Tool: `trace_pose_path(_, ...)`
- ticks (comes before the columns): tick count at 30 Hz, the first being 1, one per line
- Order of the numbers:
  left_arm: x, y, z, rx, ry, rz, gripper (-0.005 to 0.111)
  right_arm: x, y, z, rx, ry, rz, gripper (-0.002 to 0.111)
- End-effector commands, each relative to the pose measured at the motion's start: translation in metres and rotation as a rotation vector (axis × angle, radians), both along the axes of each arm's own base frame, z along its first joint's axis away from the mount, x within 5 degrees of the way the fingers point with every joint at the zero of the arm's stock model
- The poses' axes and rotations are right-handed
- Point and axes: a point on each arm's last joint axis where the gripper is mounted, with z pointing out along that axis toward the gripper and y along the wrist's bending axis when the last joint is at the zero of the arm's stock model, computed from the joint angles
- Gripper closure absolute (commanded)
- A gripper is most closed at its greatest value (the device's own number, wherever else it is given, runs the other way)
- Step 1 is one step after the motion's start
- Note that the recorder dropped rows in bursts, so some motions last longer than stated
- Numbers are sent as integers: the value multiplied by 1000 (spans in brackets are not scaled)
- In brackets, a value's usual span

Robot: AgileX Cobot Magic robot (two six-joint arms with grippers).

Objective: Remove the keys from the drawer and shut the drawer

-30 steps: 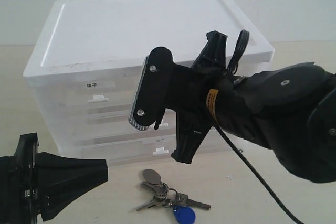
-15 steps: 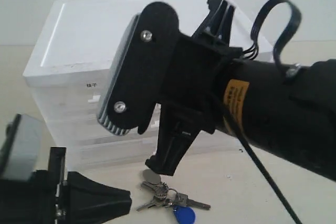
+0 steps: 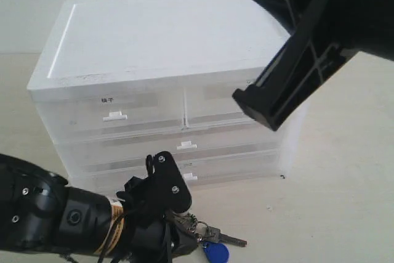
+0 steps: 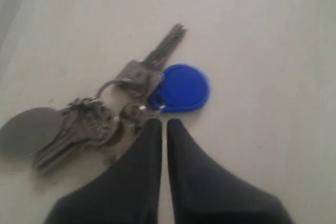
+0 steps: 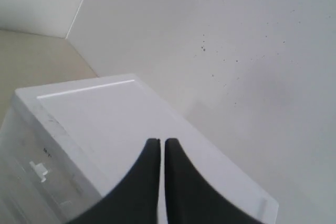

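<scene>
Silver keys (image 3: pixel 208 234) lie flat on the table (image 3: pixel 345 201), low in the middle of the exterior view, just in front of the white cabinet (image 3: pixel 160 35). Their blue fob (image 4: pixel 184 88) and grey disc tag (image 4: pixel 26 129) are spread to either side of the ring. So the first half of the task looks done. The drawer (image 3: pixel 212 106), right one of the narrow pair, seems flush with its neighbour, which suggests it is closed too, though its handle end is hidden behind the right hand (image 5: pixel 158 142).

That hand hangs high at the upper right of the frame, fingers pressed nearly together with nothing between them. The left hand (image 4: pixel 163 124) sits low at the lower left, its tips just beside the key ring, only a thin slit between the fingers, and it grips nothing.

Little seems left beyond checking the drawer front. Bare table opens to the right of the keys, while the cabinet front stands close behind them.
</scene>
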Motion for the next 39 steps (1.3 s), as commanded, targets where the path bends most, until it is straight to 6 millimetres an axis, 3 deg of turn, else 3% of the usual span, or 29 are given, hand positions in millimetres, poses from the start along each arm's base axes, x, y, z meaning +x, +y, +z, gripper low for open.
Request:
trace_pose_path(1, 9, -3, -4, 61, 2, 57, 102, -5, -7, 8, 61, 7, 23, 108)
trace_pose_path(10, -19, -21, -6, 102, 6, -44, 102, -6, -8, 9, 74, 17, 33, 108)
trace_pose_path(16, -3, -18, -11, 256, -37, 74, 102, -6, -8, 9, 76, 21, 30, 108)
trace_pose_path(24, 6, -30, -17, 247, -30, 87, 102, -6, -8, 8, 81, 34, 29, 108)
trace_pose_path(39, 22, -49, 1, 193, -59, 179, 102, -6, -8, 7, 85, 50, 29, 108)
